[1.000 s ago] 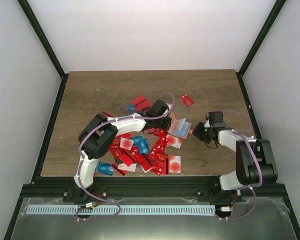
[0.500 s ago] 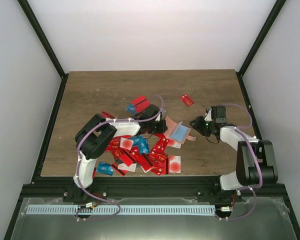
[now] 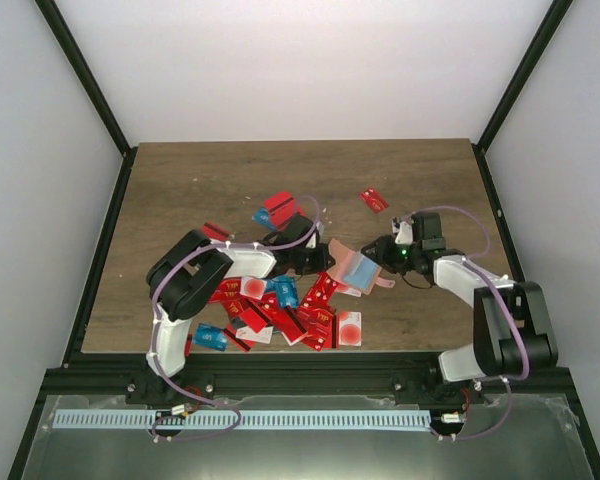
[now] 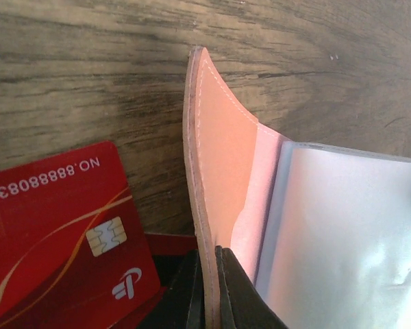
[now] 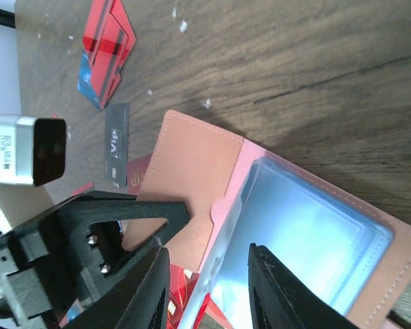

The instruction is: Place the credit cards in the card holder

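Note:
The card holder [image 3: 356, 266] lies open mid-table, tan outside, pink inside, with a clear plastic sleeve [image 5: 301, 233]. My left gripper [image 3: 315, 258] is shut on its left flap [image 4: 219, 157], which stands edge-on between the jaws in the left wrist view. My right gripper [image 3: 382, 252] is open and empty, hovering over the holder's right half; its fingers [image 5: 151, 288] straddle the pocket edge of the holder [image 5: 192, 171]. The credit cards [image 3: 280, 305] lie in a loose pile in front of the holder, mostly red. One red card [image 4: 55, 233] lies beside the flap.
A few red and blue cards [image 3: 278, 210] lie behind the left gripper, and one red card [image 3: 374, 200] lies alone at the back right. A dark grey VIP card [image 5: 116, 144] lies by the flap. The black frame rails border the table.
My right gripper has moved left, from beside the holder to over it. My left gripper has drawn back toward me with the flap, and the holder has shifted with it.

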`<state>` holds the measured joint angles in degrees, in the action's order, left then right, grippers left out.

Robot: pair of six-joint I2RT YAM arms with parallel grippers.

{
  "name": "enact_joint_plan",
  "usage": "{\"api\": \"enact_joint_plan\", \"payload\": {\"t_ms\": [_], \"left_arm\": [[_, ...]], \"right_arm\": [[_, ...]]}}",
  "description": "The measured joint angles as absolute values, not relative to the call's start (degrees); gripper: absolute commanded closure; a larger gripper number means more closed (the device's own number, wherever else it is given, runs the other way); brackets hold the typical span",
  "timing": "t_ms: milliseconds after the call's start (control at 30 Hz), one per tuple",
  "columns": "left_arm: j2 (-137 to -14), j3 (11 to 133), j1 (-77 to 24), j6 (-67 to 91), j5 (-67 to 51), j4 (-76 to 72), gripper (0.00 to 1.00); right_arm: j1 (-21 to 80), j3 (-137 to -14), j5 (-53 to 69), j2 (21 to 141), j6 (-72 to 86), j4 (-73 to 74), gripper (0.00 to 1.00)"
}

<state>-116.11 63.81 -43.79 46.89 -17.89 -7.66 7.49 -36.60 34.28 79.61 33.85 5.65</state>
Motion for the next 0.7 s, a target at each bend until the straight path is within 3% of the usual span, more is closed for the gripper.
{"api": "enact_joint_plan", "payload": {"t_ms": [433,700], "left_arm": [[-114.34,60.12,-44.07,49.63,-19.92,-11.11,0.96],[-114.65,59.99,-44.29,51.05,-22.35,-14.20,0.96]], "right_arm": [[10.55,-37.04,38.98,89.10,36.07,0.19,0.69],[12.36,-39.79,41.74,90.85,37.47,-2.37,0.64]]}}
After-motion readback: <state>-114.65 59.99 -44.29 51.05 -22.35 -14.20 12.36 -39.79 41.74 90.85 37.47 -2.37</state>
